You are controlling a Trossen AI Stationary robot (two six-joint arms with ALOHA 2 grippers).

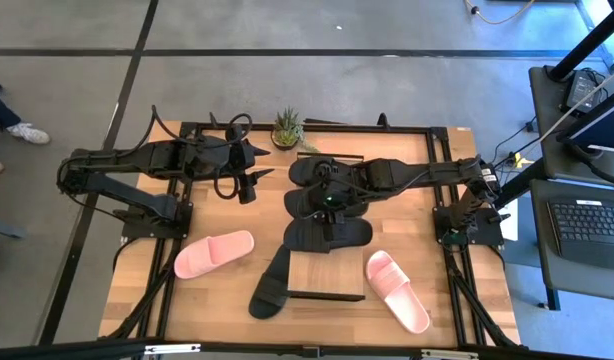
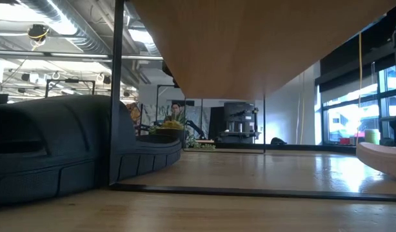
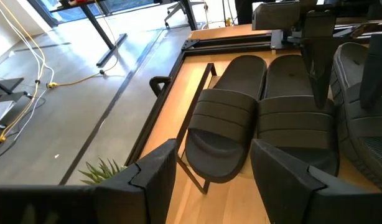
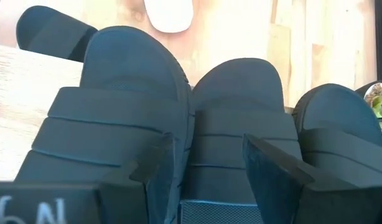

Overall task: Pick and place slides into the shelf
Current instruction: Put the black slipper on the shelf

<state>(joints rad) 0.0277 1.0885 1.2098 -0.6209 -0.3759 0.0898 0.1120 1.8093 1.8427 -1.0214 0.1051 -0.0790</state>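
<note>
Three black slides lie side by side on the shelf: the far one, the middle one and the near one. A fourth black slide lies on the table at the shelf's near left corner. One pink slide rests on the table left of the shelf, another on its right. My right gripper hangs open over the middle black slide's strap; I cannot tell whether it touches. My left gripper stands open and empty, raised to the left of the shelf's far end.
A small potted plant stands at the table's far edge, beside the shelf's far end. The shelf's bare plank spans the near middle. A desk with a keyboard stands beyond the table's right side, and a person's shoe is on the floor at the left.
</note>
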